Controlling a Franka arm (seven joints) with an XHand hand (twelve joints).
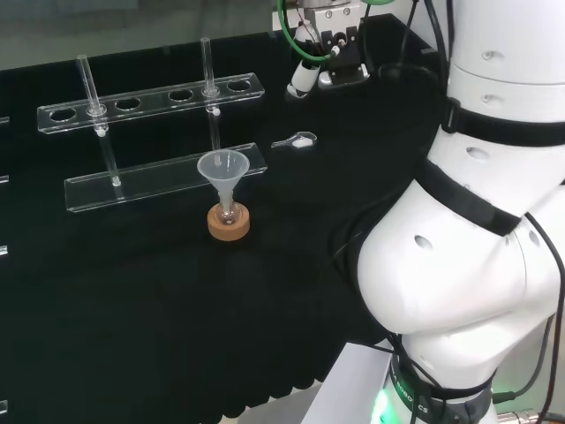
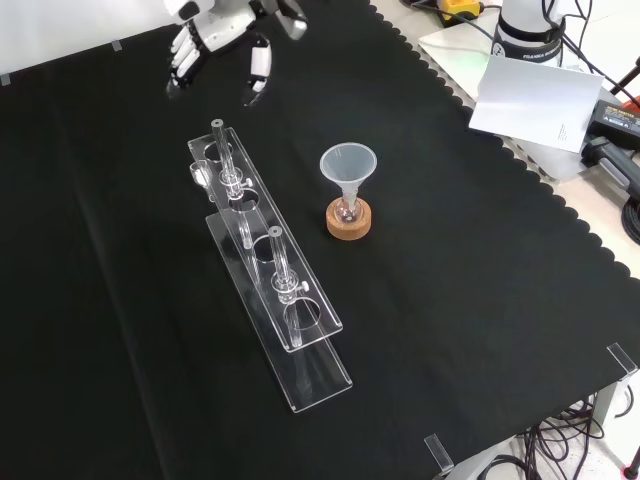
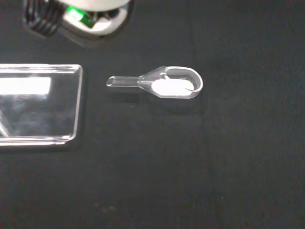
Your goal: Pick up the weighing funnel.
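1. The robot hand (image 2: 215, 30) hangs above the table (image 1: 132, 291) with its fingers (image 2: 258, 62) relaxed and spread, pointing down, and nothing between them.
2. The weighing funnel (image 1: 296, 140) lies flat on the black cloth. In the head view it is at about 2 o'clock from the funnel (image 1: 222, 168), near the end of the clear rack (image 1: 150, 99).
3. In that view the robot hand (image 1: 303, 79) is at 12 o'clock from the weighing funnel and clear of it.
4. The wrist view has the weighing funnel (image 3: 162, 83) with white powder (image 3: 171, 87) in its bowl. Its short stem points toward the corner of the rack's base plate (image 3: 38, 105) without touching it.
5. The funnel (image 2: 348, 163) stands mouth up on its cork ring (image 2: 348, 222). In the front view the robot hand is at 11 o'clock from it.
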